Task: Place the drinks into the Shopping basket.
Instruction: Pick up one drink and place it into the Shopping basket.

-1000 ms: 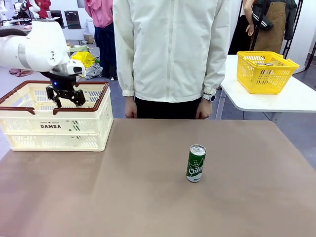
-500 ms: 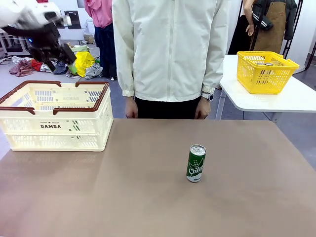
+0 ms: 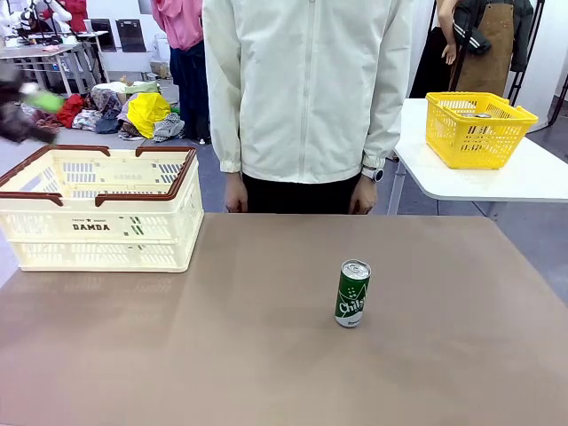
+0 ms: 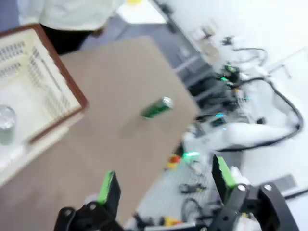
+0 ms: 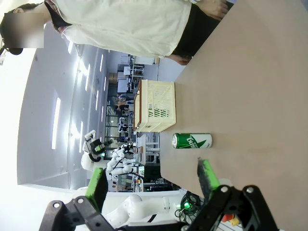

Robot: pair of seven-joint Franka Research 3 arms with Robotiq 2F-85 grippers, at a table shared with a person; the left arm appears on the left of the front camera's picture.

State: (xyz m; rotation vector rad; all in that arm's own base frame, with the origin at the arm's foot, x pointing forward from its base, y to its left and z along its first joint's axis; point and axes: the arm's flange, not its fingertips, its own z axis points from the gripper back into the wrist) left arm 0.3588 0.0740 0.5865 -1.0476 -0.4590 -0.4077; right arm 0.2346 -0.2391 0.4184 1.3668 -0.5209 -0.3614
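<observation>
A green can [image 3: 353, 294] with white script stands upright right of the table's middle; it also shows as the green can [image 4: 157, 107] and the green can [image 5: 191, 140]. The cream Shopping basket [image 3: 98, 232] with a brown rim sits at the table's left. In the left wrist view a blurred can with a silver top [image 4: 6, 124] sits inside the basket [image 4: 57, 77]. My left gripper [image 3: 31, 111] is a blur at the far left, above and beyond the basket. Its jaws [image 4: 163, 185] stand open and empty. My right gripper [image 5: 151, 183] is open and empty, well short of the green can.
A person in a white jacket [image 3: 306, 89] stands at the far edge, hands hanging down. A yellow mesh basket [image 3: 477, 129] sits on a white side table at the right. The brown tabletop [image 3: 222, 355] is bare around the green can.
My left gripper has risen from over the Shopping basket and swung away to the far left, open and empty. The green can and the basket have not moved.
</observation>
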